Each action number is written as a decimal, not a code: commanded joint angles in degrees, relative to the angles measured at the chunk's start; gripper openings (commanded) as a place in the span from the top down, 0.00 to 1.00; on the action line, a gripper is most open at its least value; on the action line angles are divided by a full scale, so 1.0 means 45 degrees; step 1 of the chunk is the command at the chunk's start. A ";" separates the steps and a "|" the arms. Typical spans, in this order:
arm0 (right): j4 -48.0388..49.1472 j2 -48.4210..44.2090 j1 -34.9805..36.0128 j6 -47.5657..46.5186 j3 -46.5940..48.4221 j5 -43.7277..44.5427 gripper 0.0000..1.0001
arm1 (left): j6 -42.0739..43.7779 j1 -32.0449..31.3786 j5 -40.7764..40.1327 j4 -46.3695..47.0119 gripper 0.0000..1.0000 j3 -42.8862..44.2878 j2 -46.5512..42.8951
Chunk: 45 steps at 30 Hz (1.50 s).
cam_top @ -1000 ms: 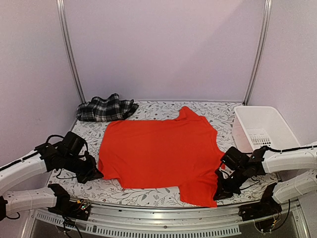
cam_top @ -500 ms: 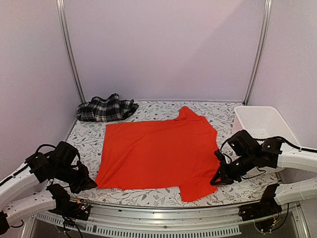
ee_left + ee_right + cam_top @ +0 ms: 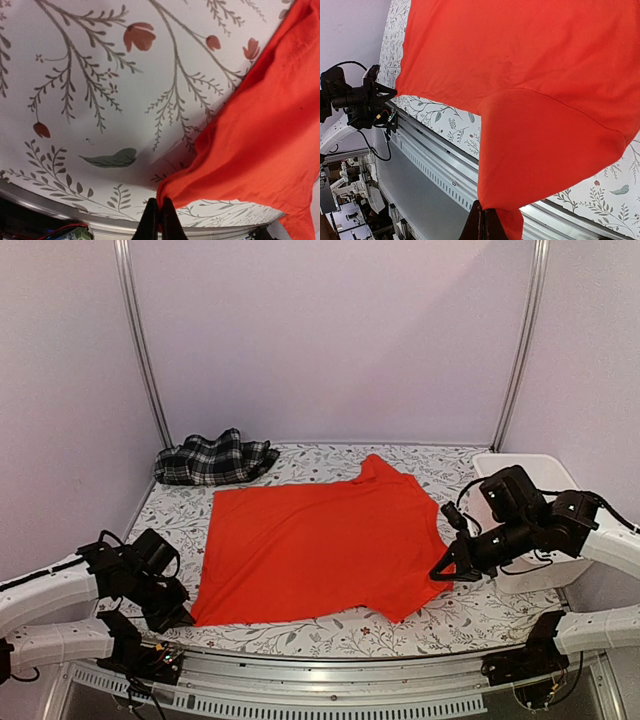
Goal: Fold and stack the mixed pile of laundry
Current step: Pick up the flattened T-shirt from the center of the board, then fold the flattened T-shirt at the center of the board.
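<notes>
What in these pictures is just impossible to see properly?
Top view: the right arm hides the near inside of the white basket.
Top view: the plaid garment lies crumpled; what kind it is cannot be told.
Wrist views: the red shirt runs past the frame edges; its full outline is cut off.

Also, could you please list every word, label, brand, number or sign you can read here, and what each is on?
No readable text anywhere. The red shirt and the plaid garment show no print or tag; the white basket shows only moulded slots; the table cover carries only a floral pattern. The equipment below the table in the right wrist view is too small to read.
</notes>
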 commanded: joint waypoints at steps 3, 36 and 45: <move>-0.0695 -0.0238 -0.0906 -0.1217 0.1361 0.0338 1.00 | 0.0560 0.0536 -0.0305 0.0286 1.00 0.0633 0.0016; 0.0504 0.8880 -0.4790 -0.5311 0.7324 0.0213 1.00 | 0.5048 0.4077 -0.0590 0.2562 1.00 0.5893 0.6573; 0.0477 1.1364 -0.5056 -0.6060 0.9101 0.0662 1.00 | 0.6034 0.4309 -0.0756 0.3045 1.00 0.6907 0.8590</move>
